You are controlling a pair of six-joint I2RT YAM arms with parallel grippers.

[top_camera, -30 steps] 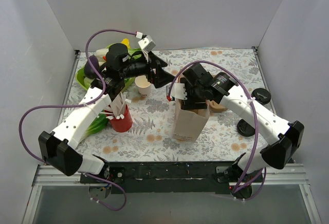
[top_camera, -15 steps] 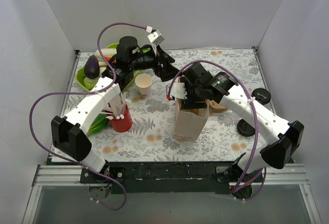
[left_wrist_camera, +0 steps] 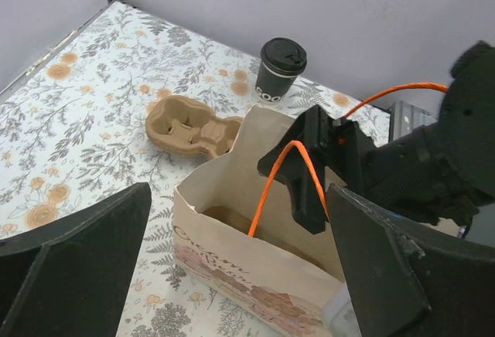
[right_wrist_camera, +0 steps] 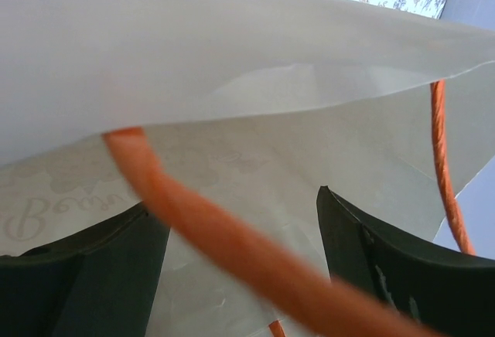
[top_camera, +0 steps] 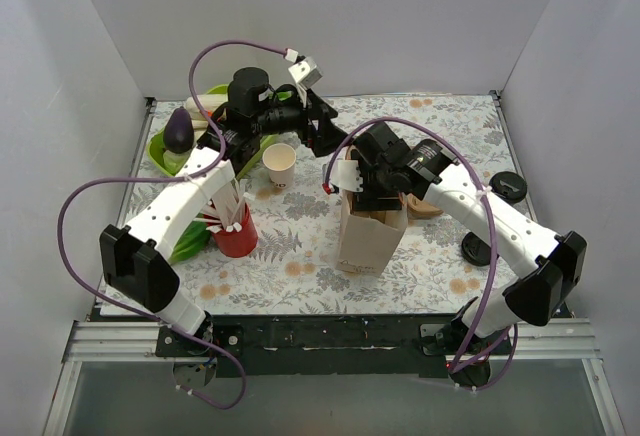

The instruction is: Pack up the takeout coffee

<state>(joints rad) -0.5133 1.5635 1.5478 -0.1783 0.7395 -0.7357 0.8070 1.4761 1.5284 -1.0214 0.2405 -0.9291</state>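
Note:
The takeout coffee (left_wrist_camera: 280, 70), a dark paper cup with a black lid, stands upright near the right wall; it also shows in the top view (top_camera: 510, 186). A brown paper bag (top_camera: 368, 234) with orange handles stands open mid-table (left_wrist_camera: 255, 252). My right gripper (top_camera: 352, 178) is at the bag's mouth, jaws apart, with bag paper and an orange handle (right_wrist_camera: 232, 244) across the gap. My left gripper (top_camera: 325, 134) is open and empty, above the table behind the bag (left_wrist_camera: 232, 275), far from the coffee.
A cardboard carrier (top_camera: 422, 206) lies between bag and coffee (left_wrist_camera: 189, 128). A loose black lid (top_camera: 478, 249) lies at the right. A lidless white cup (top_camera: 280, 164), a red cup of sticks (top_camera: 236, 234) and a green bowl with an eggplant (top_camera: 176, 136) are at the left.
My left arm has swung toward the back and right, its gripper passing beyond the white cup toward the bag. The right gripper has stayed at the bag's mouth.

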